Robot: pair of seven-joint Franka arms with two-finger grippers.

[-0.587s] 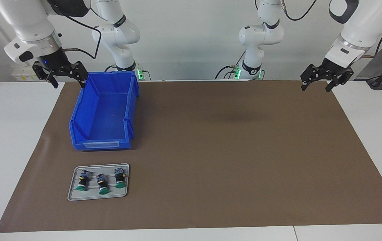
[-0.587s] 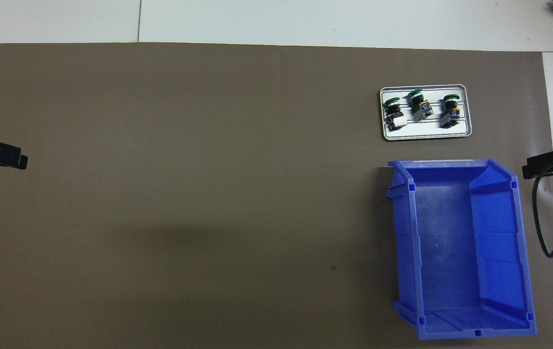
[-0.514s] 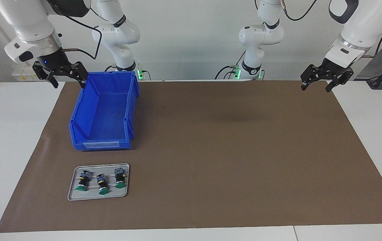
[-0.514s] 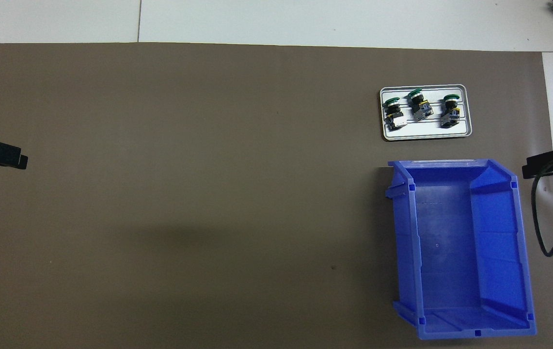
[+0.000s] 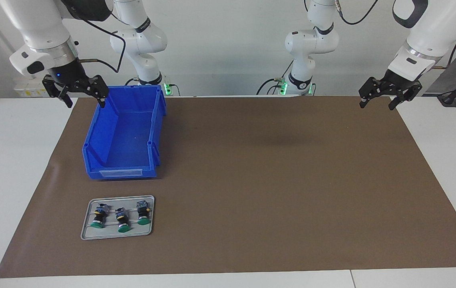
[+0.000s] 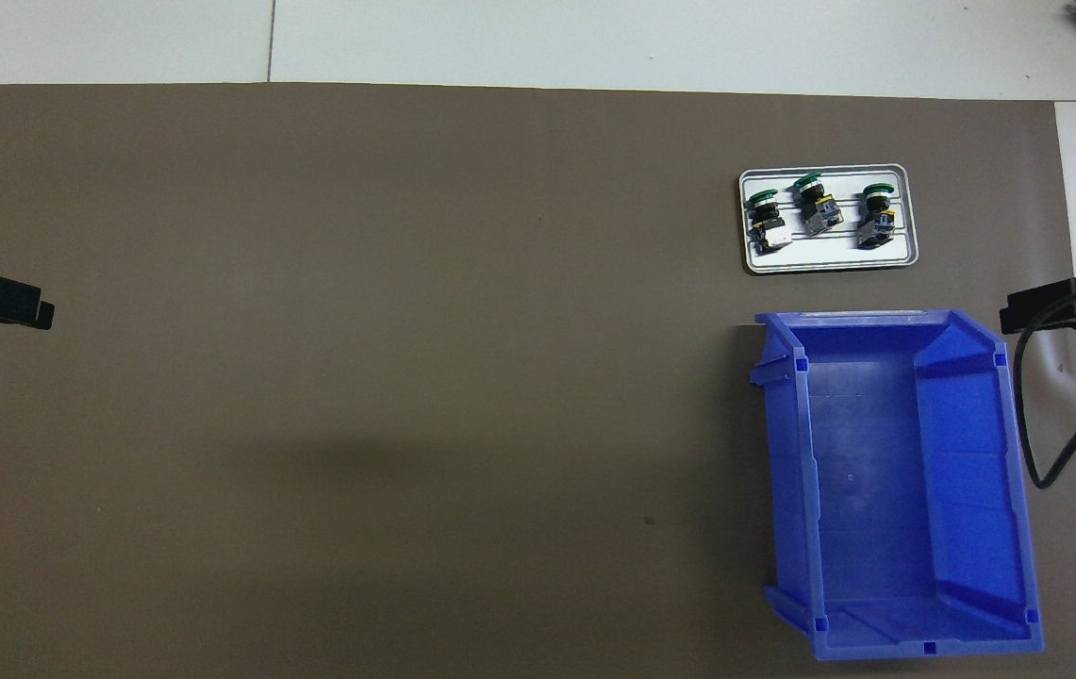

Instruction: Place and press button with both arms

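Facing view, across from the right arm's end: right gripper [image 5: 78, 97] hangs in the air just at the edge of the blue bin [image 5: 124, 134], over the bin's wall on the right arm's side, fingers spread wide, nothing in them. The bin is empty and open-topped. Farther from the robots than the bin, a small grey tray [image 5: 117, 217] holds three buttons lying on their sides, green caps pointing away from the robots: button nearest the table's edge [image 5: 99, 216], middle button [image 5: 122, 220], third button [image 5: 143, 213]. All three are untouched, close together but apart. The brown mat [image 5: 271, 180] covers most of the table. At the left arm's end, left gripper [image 5: 383, 98] waits over the mat's corner near its base, fingers also spread wide, empty.

Judgement: task not started; the step in hand is the right arm's reach toward the tray. To do it well, travel over the bin rather than through it, come down from above on one button only, and close across the black body, not the cap or the end block. Neighbours are close, so keep the fingers aligned with the gaps. The button nearest the table's edge likely gives the freest approach.
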